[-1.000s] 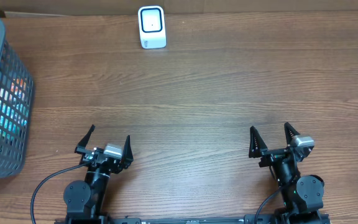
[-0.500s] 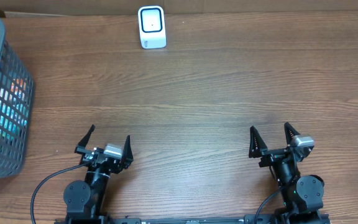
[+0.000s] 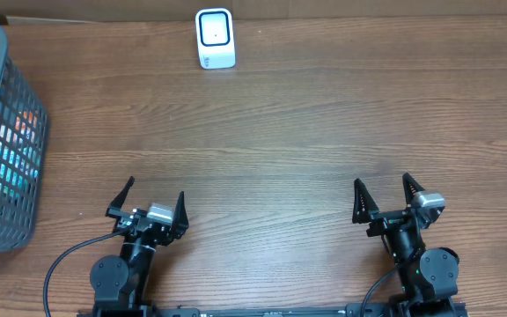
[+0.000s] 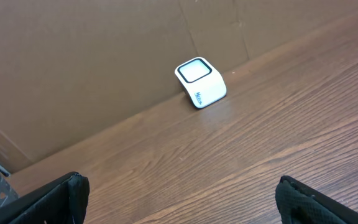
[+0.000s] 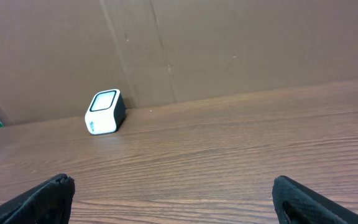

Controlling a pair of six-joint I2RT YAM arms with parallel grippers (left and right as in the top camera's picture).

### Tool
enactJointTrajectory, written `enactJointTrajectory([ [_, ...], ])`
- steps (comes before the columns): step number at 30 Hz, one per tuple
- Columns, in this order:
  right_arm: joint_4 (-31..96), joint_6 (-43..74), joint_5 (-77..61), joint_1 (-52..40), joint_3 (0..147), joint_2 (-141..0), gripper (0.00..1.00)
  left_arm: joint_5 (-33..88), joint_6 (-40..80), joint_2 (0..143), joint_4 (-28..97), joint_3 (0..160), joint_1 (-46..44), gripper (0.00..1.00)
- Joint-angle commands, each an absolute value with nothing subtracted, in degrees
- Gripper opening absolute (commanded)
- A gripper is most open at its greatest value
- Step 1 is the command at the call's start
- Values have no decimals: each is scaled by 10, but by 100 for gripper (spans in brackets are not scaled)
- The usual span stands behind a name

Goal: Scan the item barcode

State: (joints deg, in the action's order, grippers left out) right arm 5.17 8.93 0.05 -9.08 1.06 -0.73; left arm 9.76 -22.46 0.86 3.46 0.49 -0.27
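Half a basket (image 3: 26, 201), contents (image 3: 5, 164) indistinct behind its mesh

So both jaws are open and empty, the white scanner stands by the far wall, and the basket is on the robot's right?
No: the basket is on the robot's left, as the overhead view shows. Open, empty jaws and the white scanner by the far wall are right.

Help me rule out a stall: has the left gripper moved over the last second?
No. In the overhead view the left gripper keeps the same position relative to the white scanner.
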Motion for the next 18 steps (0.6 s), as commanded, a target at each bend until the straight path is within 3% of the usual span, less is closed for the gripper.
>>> enactJointTrajectory([
  [1,48,85,3,-90,5,-2,100,92,-214,3,36,3,1,99],
  [18,48,85,3,-90,5,-2,100,103,-218,3,32,3,1,100],
])
